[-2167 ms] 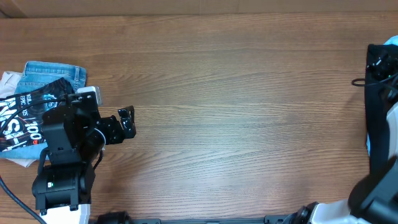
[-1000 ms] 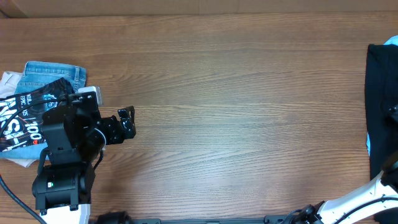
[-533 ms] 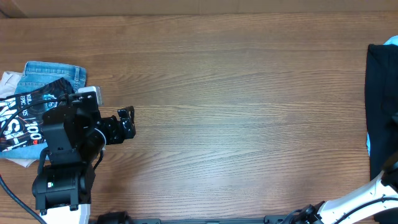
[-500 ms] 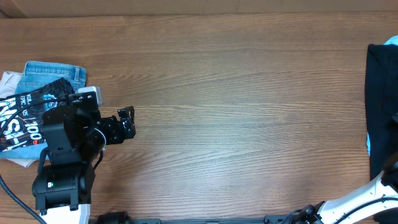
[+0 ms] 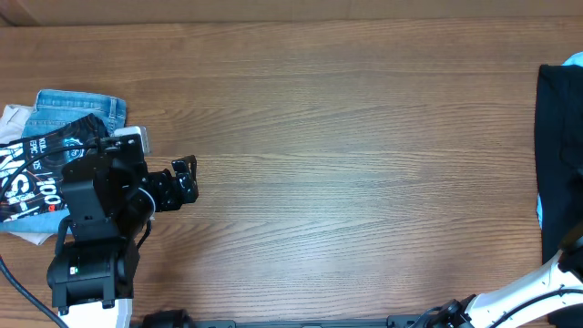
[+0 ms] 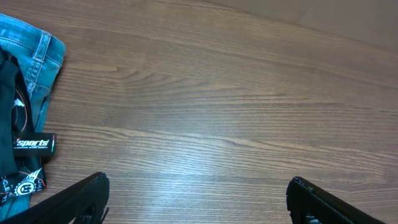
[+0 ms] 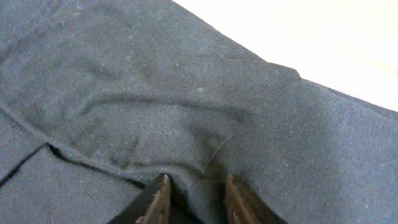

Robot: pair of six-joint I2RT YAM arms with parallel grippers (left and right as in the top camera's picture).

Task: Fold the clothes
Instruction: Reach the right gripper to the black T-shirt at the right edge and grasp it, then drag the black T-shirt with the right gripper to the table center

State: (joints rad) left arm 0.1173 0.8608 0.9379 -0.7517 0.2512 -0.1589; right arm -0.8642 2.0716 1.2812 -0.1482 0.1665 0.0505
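Brown wood-grain table (image 5: 364, 137) fills the overhead and left wrist views. The left gripper (image 5: 186, 177) hangs over bare wood, its two black fingers (image 6: 87, 196) spread wide with nothing between them. Off to this gripper's left side, beside the arm's base, lies a heap of clothing. It is made up of blue denim jeans (image 5: 77, 107), a black printed shirt with white lettering (image 5: 32, 169) lying over them, and a bit of white cloth (image 5: 11, 117) showing at the heap's edge. In the left wrist view the denim and a small shirt label reading "sports" (image 6: 34, 143) sit ahead and left of the fingers, apart from them.

The right gripper (image 7: 196, 188) does not show in the overhead view. In its own wrist view the black fingertips (image 7: 158, 193) are drawn close together, pinching a raised fold of a black woven garment (image 7: 155, 93). That cloth spreads out ahead of the fingers on every side. In the overhead view the garment lies at the table's right edge.
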